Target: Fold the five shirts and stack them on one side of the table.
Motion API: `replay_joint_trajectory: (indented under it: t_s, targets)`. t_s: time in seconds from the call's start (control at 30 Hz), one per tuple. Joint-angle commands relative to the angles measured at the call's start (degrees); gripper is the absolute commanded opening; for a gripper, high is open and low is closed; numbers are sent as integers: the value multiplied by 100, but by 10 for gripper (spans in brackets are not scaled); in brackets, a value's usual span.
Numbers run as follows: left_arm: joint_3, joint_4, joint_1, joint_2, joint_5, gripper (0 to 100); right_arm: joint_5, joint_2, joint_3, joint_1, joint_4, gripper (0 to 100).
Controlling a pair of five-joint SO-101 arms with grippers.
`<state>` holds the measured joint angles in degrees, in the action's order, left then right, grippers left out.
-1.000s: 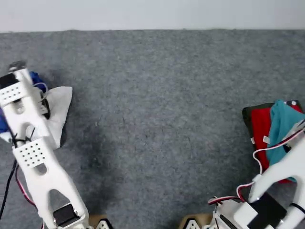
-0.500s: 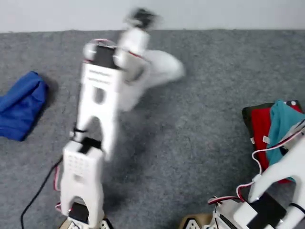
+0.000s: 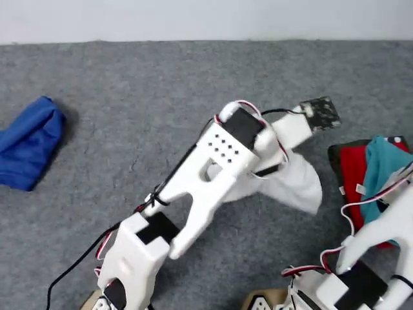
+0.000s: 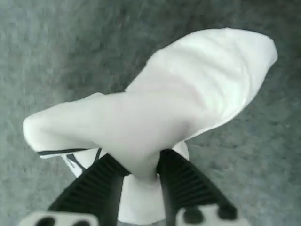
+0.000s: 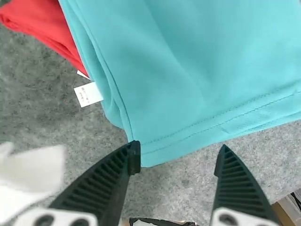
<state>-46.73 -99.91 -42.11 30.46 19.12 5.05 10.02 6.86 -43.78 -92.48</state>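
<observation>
My left gripper point(image 4: 141, 175) is shut on a bunched white shirt point(image 4: 155, 103), which hangs above the grey table. In the high view the left arm stretches across to the right, and the white shirt point(image 3: 293, 184) hangs just left of the stack. That stack holds a teal shirt point(image 3: 381, 165) on a red shirt point(image 3: 352, 171) over a dark one point(image 3: 334, 158). A crumpled blue shirt point(image 3: 29, 142) lies at the far left. My right gripper point(image 5: 176, 160) stands open over the near edge of the teal shirt point(image 5: 188, 70), with the red shirt point(image 5: 37, 23) beside it.
The grey felt table point(image 3: 161, 97) runs back to a white wall. The right arm's base and cables point(image 3: 348, 271) sit at the front right, close to the stack. A corner of the white shirt point(image 5: 28, 179) shows in the right wrist view.
The left arm swung from the far left, across the back, to the right side, carrying the white shirt to beside the stack. The blue shirt now lies uncovered. The right arm has not moved.
</observation>
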Motion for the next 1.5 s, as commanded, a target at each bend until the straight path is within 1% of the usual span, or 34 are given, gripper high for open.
replay_joint_trajectory:
  t_s: [0.0,0.07,0.13,0.3,0.37,0.53,0.6,0.67,0.77,0.87,0.97,1.03,1.2,1.3,1.4,1.47]
  targets:
    - [-295,-70,-316,-774,44,149,70,277,-26,31,-57,263]
    - [-312,-70,-360,-1134,35,182,70,277,-26,31,-57,263]
    - [-207,-70,-308,-1415,35,193,70,277,-26,31,-57,263]
    - [637,-62,167,-1688,62,192,70,277,-26,31,-66,263]
    - [1182,-53,202,-1653,70,192,70,277,18,40,-40,263]
    - [2659,-44,-237,-1240,97,192,88,277,123,66,-22,263]
    - [2932,-44,-431,-1064,290,191,334,286,114,101,-66,263]
    - [3029,-44,-527,-862,598,191,651,286,123,347,-180,263]
    - [3099,-44,-510,-536,923,191,1073,286,123,1015,-541,263]
    - [3108,-44,-404,-185,958,165,1284,286,123,1771,-708,263]
    - [3099,-44,-237,290,958,127,1319,268,185,2343,-690,263]
    - [3081,-9,-70,659,958,108,1319,277,387,2510,-593,263]
    - [3011,448,545,1336,941,57,1398,277,809,2510,-409,263]
    - [2334,360,967,1371,879,35,1530,277,826,2510,-409,263]
    - [1042,-62,1407,1178,281,34,1530,277,826,2510,-409,263]
    - [127,-62,1749,941,-185,33,1530,277,826,2510,-409,263]
